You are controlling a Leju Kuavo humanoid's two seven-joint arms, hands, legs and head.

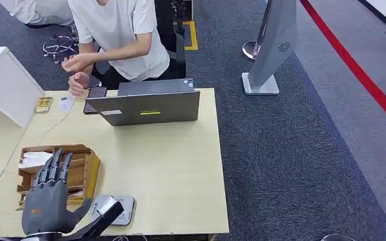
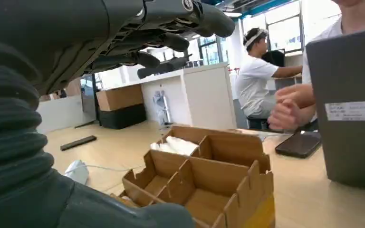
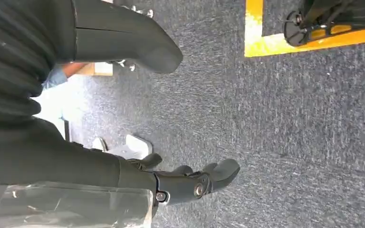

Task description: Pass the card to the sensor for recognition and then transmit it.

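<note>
With fingers spread and holding nothing, the left hand (image 1: 50, 201) hovers over the cardboard box (image 1: 83, 165) on the surface (image 1: 171, 170), so it should first turn to point down before lowering onto the white cards (image 1: 34, 159) in the far compartment and pinch one cleanly.

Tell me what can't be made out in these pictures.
- Cardboard organizer: near compartments hidden by the left hand in the head view; the card cannot be picked out.
- Grey device: partly covered by the left arm.
- Phone: partly hidden behind the laptop.
- Right hand: hangs over carpet, nothing visibly held.
</note>
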